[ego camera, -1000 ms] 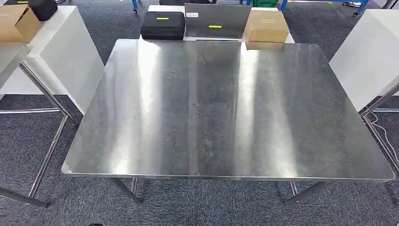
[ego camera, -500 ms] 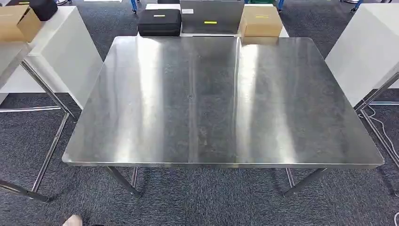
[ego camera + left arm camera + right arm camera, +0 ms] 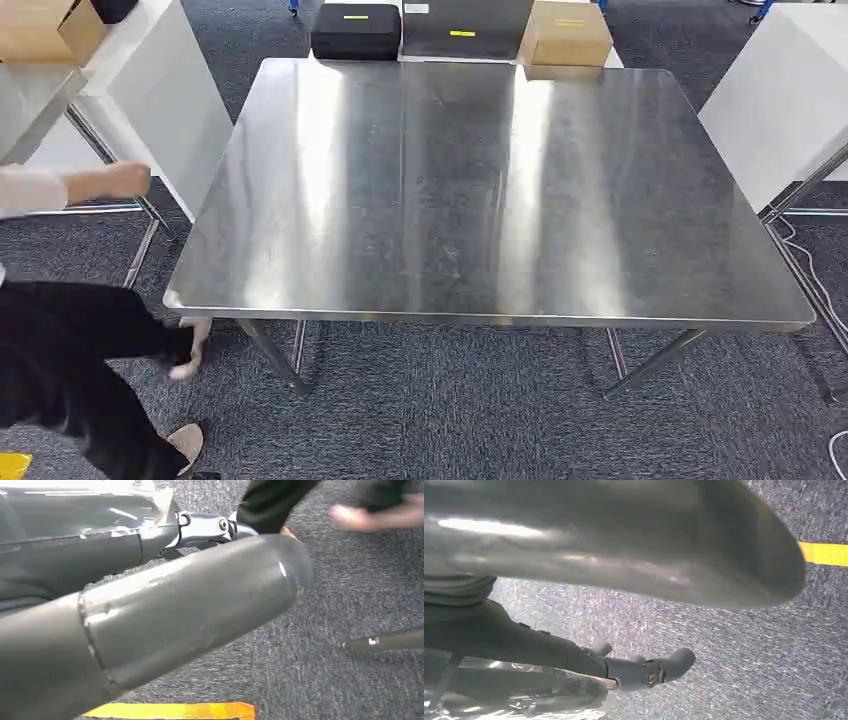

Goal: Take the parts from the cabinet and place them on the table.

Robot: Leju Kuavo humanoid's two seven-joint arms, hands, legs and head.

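Observation:
The steel table [image 3: 480,190] stands in front of me in the head view, its top bare and shiny. My left hand [image 3: 210,527] hangs low over the grey carpet, its thick grey thumb [image 3: 190,610] in the foreground and a dark finger reaching out with nothing in it. My right hand [image 3: 644,672] also hangs over the carpet, fingers stretched out and holding nothing. Crinkled clear film lies over the back part of each hand.
A person [image 3: 70,350] in black trousers strides past the table's near left corner, one arm [image 3: 110,182] raised. A black case [image 3: 355,30], a grey panel [image 3: 465,28] and a cardboard box [image 3: 568,35] sit beyond the far edge. White tables [image 3: 785,110] flank both sides.
The camera has shifted, so the table sits a little differently in view. A person has come in at the lower left, where only a shoe tip showed before.

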